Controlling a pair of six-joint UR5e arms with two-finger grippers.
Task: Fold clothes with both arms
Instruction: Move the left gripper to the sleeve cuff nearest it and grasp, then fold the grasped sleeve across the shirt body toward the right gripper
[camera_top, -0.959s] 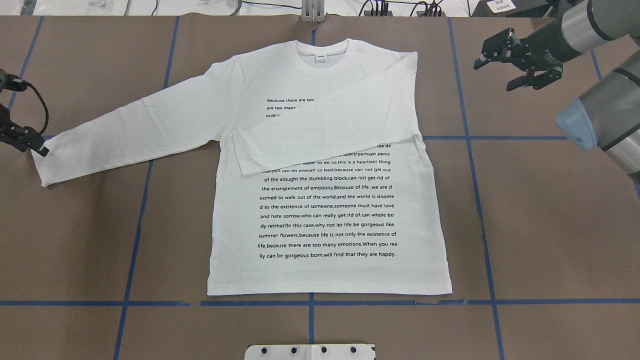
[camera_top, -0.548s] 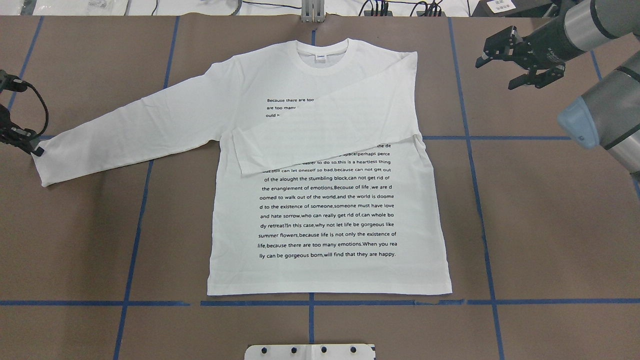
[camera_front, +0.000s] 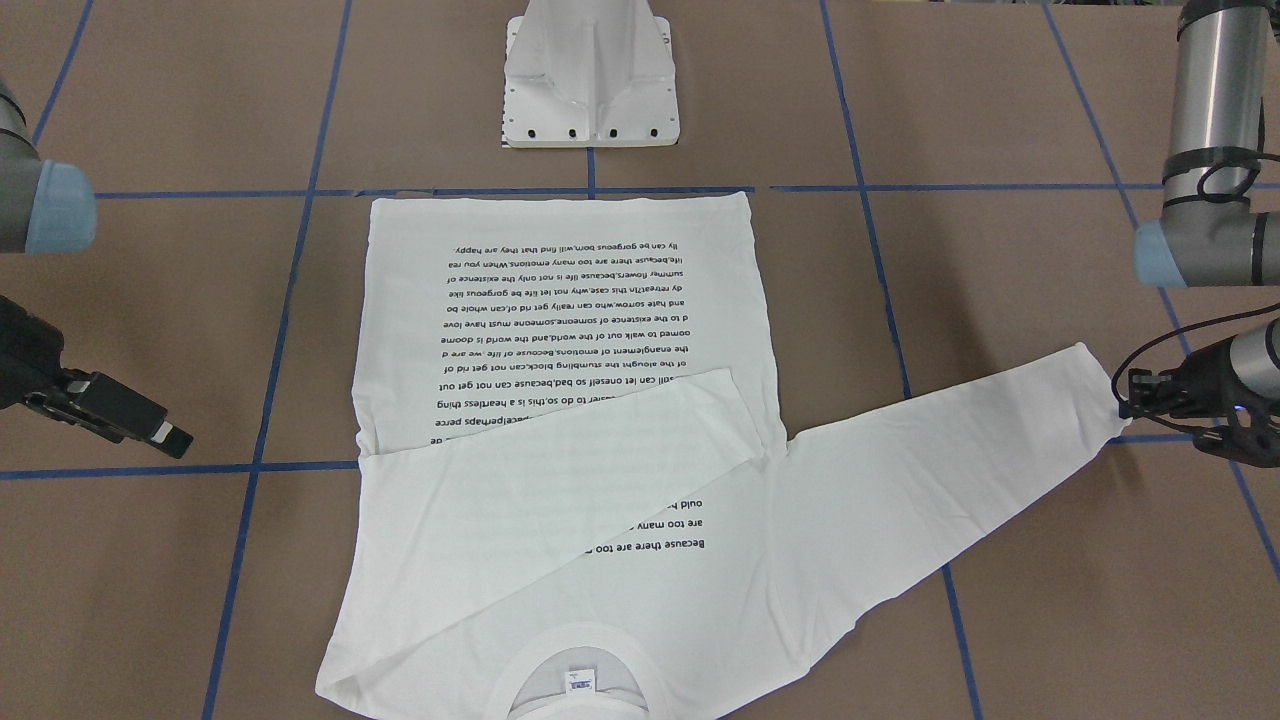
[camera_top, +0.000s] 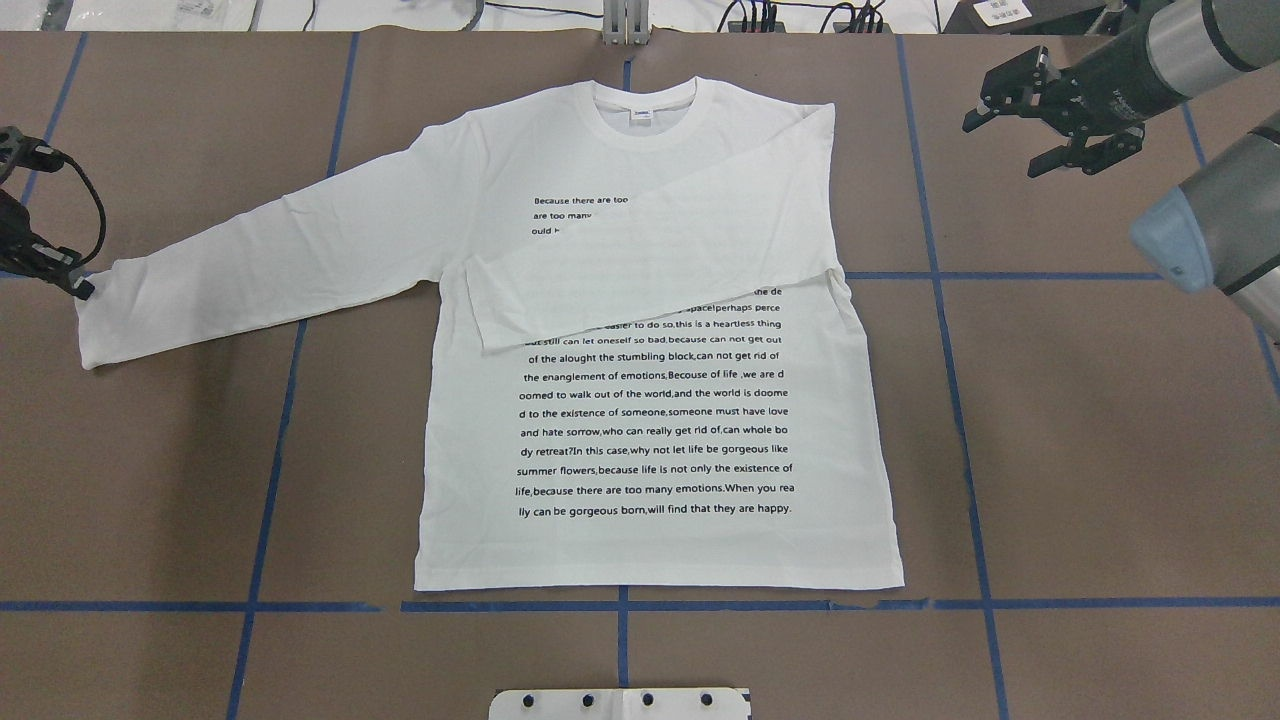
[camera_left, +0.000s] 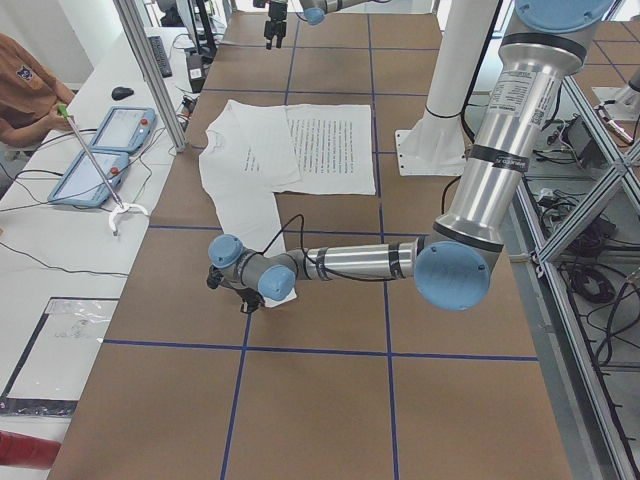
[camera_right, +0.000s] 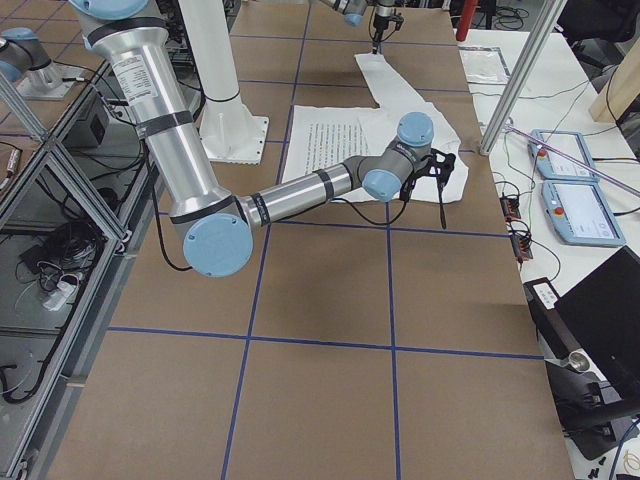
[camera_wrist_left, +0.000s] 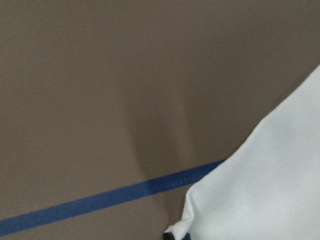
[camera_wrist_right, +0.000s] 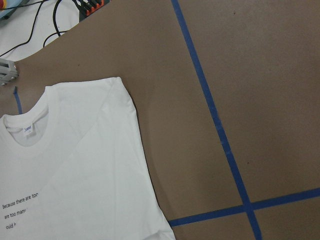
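Note:
The white long-sleeved shirt (camera_top: 650, 430) lies flat and face up on the brown table, collar at the far side. One sleeve (camera_top: 650, 270) is folded across the chest over the black text. The other sleeve (camera_top: 260, 260) stretches out toward my left arm. My left gripper (camera_top: 76, 288) is shut on that sleeve's cuff, also seen in the front view (camera_front: 1122, 398); in the left wrist view the white cuff (camera_wrist_left: 260, 190) fills the lower right. My right gripper (camera_top: 1002, 146) hangs open in the air beyond the shirt's folded shoulder, holding nothing.
The white pedestal base (camera_front: 590, 90) stands at the near table edge behind the shirt's hem. Blue tape lines (camera_top: 940, 300) cross the brown cover. Cables (camera_top: 800, 15) lie along the far edge. A side bench with tablets (camera_left: 100, 150) and a person's sleeve show in the left view.
My left gripper has closed, and the cuff's end has shifted a little toward the shirt. My right gripper, still open, has barely moved.

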